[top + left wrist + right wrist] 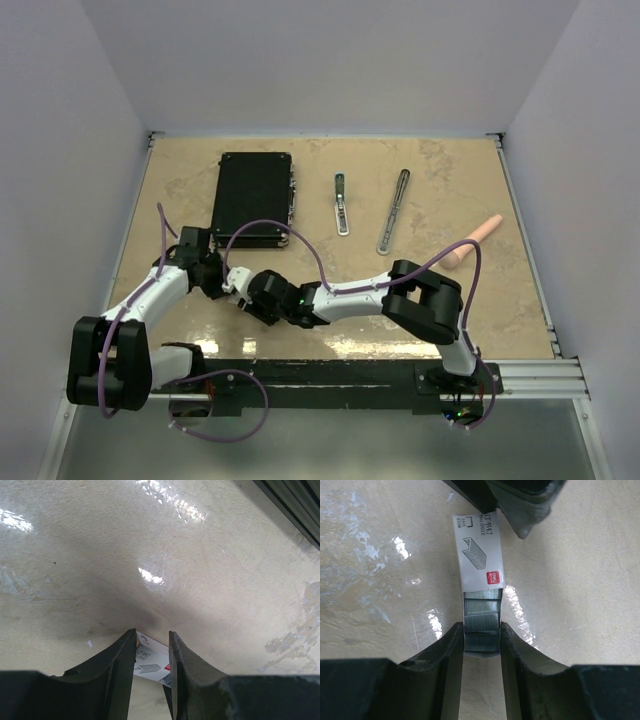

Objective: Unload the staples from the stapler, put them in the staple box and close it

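Wide beige worktop (450, 300), and the biggest thing on it is the black case (252, 198), so everything gets placed off that. Right of the case, well apart from it, lies the stapler (394, 212). It's in two slim bars side by side, and neither arm is near them. Whether any strip sits in those bars is too small to tell.

All the action is just off the case's near edge, where the two arms meet nose to nose. The left pincer (152, 640) is part open at the end of a small white box (479, 550) nearer the case. The right pincer (481, 630) is clamped on the staples (481, 612), a silvery ribbed stack poking out of the box's end farther from the case. I can't tell whether the box is resting down or held up.

My read: this is the step at the box, with the stack half inside the sleeve. The frames don't say whether it is going in or coming out.

Once the left pincer has closed, the next move calls for a straight slide along the sleeve's length with both grips steady. Any twist could jam the stack or snap the strips apart.
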You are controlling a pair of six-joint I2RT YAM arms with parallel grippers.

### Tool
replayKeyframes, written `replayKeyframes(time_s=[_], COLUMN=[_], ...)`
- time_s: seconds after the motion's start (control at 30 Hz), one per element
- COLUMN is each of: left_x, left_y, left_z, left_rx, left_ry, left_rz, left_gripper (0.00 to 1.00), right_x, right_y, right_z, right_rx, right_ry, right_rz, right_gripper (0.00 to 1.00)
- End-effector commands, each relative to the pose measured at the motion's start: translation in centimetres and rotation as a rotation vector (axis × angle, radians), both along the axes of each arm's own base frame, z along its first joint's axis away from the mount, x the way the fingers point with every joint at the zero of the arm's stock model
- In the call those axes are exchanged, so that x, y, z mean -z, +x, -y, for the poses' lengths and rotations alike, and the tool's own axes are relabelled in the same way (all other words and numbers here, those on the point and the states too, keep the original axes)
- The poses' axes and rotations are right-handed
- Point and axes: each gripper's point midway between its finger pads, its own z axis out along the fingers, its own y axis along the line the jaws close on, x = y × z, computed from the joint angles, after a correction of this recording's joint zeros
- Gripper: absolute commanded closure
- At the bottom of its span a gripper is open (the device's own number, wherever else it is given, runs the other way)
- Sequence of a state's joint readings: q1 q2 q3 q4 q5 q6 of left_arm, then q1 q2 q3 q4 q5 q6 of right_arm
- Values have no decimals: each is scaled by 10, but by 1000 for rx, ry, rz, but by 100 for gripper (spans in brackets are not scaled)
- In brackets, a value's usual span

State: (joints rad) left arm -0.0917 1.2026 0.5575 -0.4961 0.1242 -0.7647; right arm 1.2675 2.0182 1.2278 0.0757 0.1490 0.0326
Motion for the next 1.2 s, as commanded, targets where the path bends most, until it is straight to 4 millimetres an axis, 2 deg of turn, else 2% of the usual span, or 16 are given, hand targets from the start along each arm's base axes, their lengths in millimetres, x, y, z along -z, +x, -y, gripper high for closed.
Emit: replayKeyframes(time_s=[0.0, 0.1, 0.23, 0.67, 0.73, 0.87, 0.97, 1.03, 1.07, 1.1, 1.17], left_x=[-4, -5, -6, -8, -10, -21, -29, -29, -32, -31, -31], left_y=[6, 7, 6, 0, 1, 9, 13, 11, 14, 12, 10], left_z=[5, 5, 5, 6, 5, -6, -15, -21, -27, -29, -30], left_rx=[23, 26, 25, 7, 9, -10, -26, -35, -52, -58, -67], left_ry=[-23, -22, -25, -36, -27, 36, 86, 113, 143, 152, 160], left_rz=[18, 26, 30, 14, 23, 50, 60, 53, 63, 61, 60], left_gripper=[64, 64, 63, 64, 61, 53, 50, 50, 50, 52, 55], right_x=[0, 6, 14, 3, -3, -19, -23, -35, -33, -42, -42], right_y=[-20, -22, -13, -3, -1, 0, -3, -6, -9, -9, -10], right_z=[1, 2, 1, -4, -5, -3, -1, -3, 1, 0, 5], right_rx=[-114, -125, -74, -4, 2, 13, 12, 12, 9, 13, 19], right_ry=[-11, -18, -47, -16, -12, 16, 28, 66, 67, 95, 95], right_rz=[-22, -37, -22, -8, 3, 13, 1, -10, -16, -16, -21], right_gripper=[68, 68, 68, 65, 62, 47, 41, 40, 39, 39, 39])
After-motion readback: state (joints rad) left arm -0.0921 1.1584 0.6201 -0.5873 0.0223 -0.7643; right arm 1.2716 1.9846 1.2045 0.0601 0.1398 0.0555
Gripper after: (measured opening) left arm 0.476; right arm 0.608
